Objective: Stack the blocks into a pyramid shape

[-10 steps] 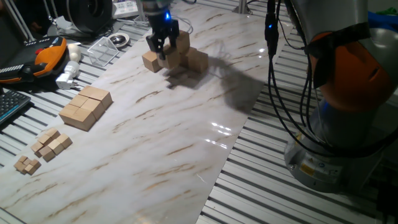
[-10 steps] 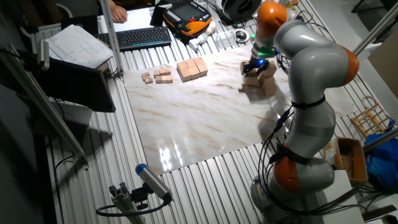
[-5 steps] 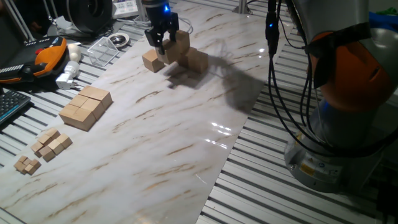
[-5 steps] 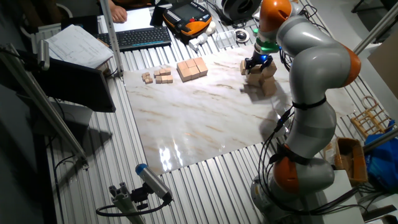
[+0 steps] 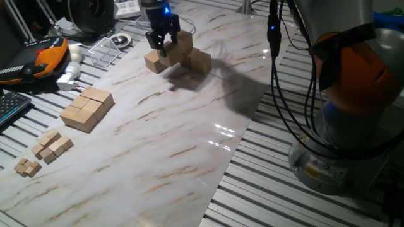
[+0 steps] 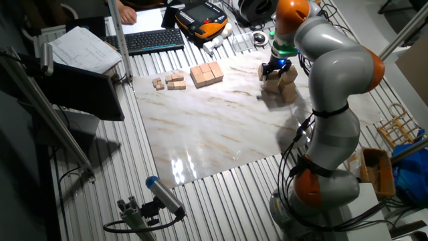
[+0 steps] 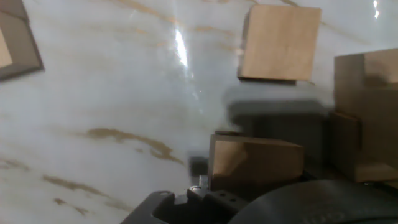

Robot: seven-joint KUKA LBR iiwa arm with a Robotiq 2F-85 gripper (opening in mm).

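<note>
Gripper [image 5: 161, 47] sat at the far end of the marble-pattern tabletop [image 5: 189, 126], over the cluster of blocks [image 5: 180, 53]. Fingers pointed down with a visible gap between the tips; a block was pinched between them. Hand view showed one block [image 7: 256, 163] right at the gripper body, low in the picture, with finger parts visible against it.

Block cluster: one loose block [image 5: 154, 61] on the tabletop at the near-left edge of the group, just beside the gripper. Next to it, a stacked clump, with one block [image 5: 184, 40] sitting higher than the rest and another [image 5: 201, 61] at table level on the right. In the other fixed view the clump [image 6: 281, 82] showed at least two levels, the gripper [image 6: 274, 69] over its left part. Exact block count in the clump not readable; the gripper hid part of it.

Hand view also showed a separate block [image 7: 280, 42] lying flat on the tabletop, apart from the one at the gripper, plus stacked blocks [image 7: 365, 118] at the right edge.

Elsewhere: flat slab of joined cubes [image 5: 87, 108] near the left edge, well apart from the cluster. Tiny cubes [image 5: 44, 150] beyond it toward the near corner.
</note>
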